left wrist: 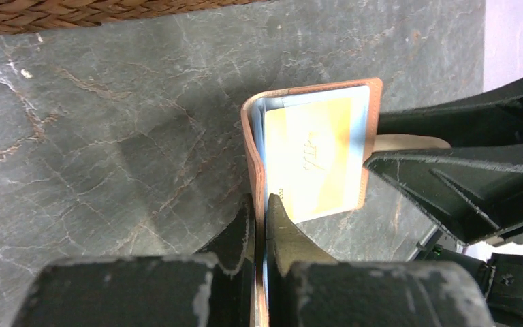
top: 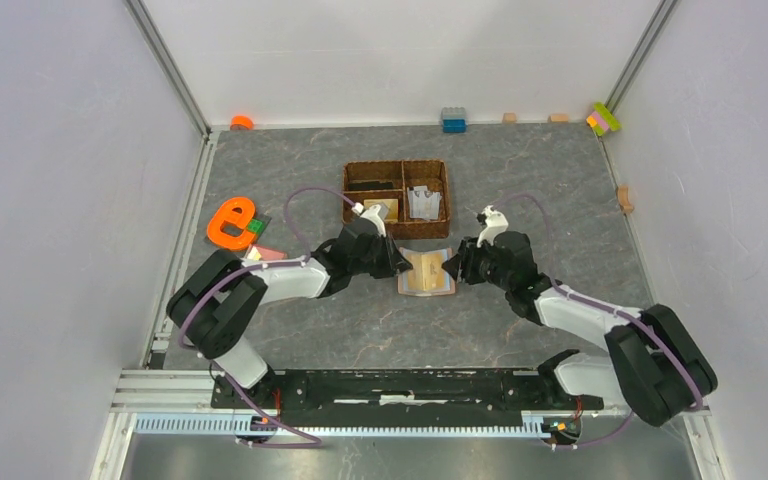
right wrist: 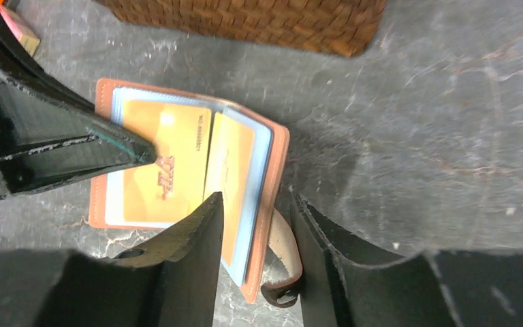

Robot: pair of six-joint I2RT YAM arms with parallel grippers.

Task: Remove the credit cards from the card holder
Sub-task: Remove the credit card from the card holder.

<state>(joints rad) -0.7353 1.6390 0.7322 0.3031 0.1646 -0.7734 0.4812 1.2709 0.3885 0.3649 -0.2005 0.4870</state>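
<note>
Card holder (top: 427,272): salmon, leather-like, held open like a book above the table just in front of the basket.
Credit cards (right wrist: 163,170): flat gold-tan rectangles tucked in glossy bluish sleeves.
Left gripper (left wrist: 260,204): pinched tight on the holder's thin edge.
Right gripper (right wrist: 257,199): fingers apart, straddling the raised right flap.
Table (top: 360,320): grey, veined, stone-like.
Basket (top: 395,163): brown, woven, divided.

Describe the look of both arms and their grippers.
The left arm and right arm match: white links between bulky black joints, a thin purple cable looping along each. The left gripper and right gripper are black, with two tapered fingers scuffed pale at the edges.
</note>
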